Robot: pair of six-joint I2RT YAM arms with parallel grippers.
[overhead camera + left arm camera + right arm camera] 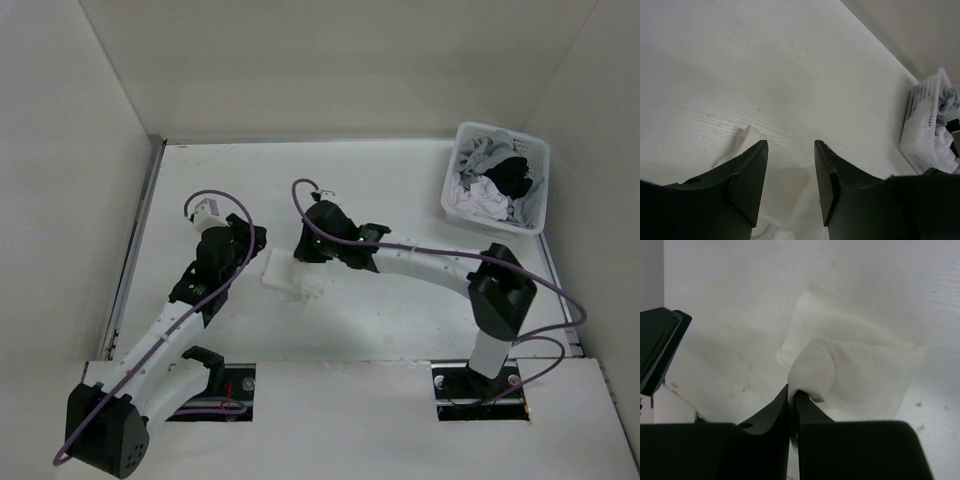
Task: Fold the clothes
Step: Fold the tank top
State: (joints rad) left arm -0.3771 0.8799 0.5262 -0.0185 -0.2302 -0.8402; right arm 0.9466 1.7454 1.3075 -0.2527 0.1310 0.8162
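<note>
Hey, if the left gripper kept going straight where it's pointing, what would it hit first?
Probably the white garment on the table, seen between the open fingers of the left gripper; depth is unclear, so maybe bare table just past it.

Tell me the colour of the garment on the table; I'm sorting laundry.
The garment is plain white, clearest in the right wrist view.

Soft, even light falls from above on the white table (pixel 400 200), without strong glare. The white cloth (pixel 860 370) hardly stands out from the table. Close over the table, the black fingers (pixel 747 180) look blurred and cast weak shadows.
</note>
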